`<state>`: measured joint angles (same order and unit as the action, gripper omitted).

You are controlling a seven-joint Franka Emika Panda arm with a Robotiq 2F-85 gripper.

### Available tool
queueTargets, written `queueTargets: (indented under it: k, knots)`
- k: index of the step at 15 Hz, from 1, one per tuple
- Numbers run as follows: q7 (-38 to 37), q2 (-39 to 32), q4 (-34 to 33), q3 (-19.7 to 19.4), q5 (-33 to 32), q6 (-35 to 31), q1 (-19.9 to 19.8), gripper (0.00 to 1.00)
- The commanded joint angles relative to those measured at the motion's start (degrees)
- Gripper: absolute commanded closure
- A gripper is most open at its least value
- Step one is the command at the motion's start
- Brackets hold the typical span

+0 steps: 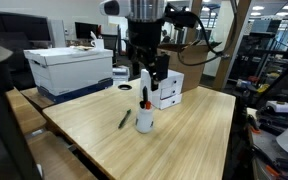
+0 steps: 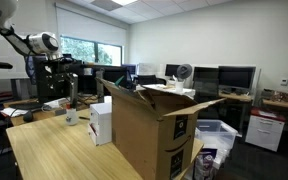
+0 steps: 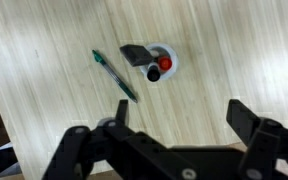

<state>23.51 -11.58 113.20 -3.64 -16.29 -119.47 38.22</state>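
In the wrist view the green pen [image 3: 115, 75] lies flat at nine o'clock of the white cup [image 3: 162, 62], near it but apart. The cup holds a red-capped marker [image 3: 154, 73]. The gripper [image 3: 179, 118] hangs above, jaws wide apart and empty. Only the exterior views show the white box [image 1: 167, 90] at one o'clock of the cup and a cardboard box [image 2: 149, 130] hiding part of the table [image 1: 199, 135]. The tabletop lies bare toward its three-o'clock edge.

small white box [image 1: 168, 90] on wooden table [image 1: 189, 135] | open cardboard box [image 2: 149, 135] | monitors [image 2: 236, 77] on desks behind
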Motion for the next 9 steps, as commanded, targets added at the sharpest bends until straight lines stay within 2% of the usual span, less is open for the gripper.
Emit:
queueTargets:
  k: [1,5,9]
  knots:
    - [0.88,-0.69,-0.11,8.25,1.21,-0.9,-8.63,0.0]
    - [3.92,-1.55,2.75,14.34,1.11,-10.5,-15.42,0.0]
    - [5.3,-4.74,3.29,16.89,-1.29,-15.93,-18.18,0.0]
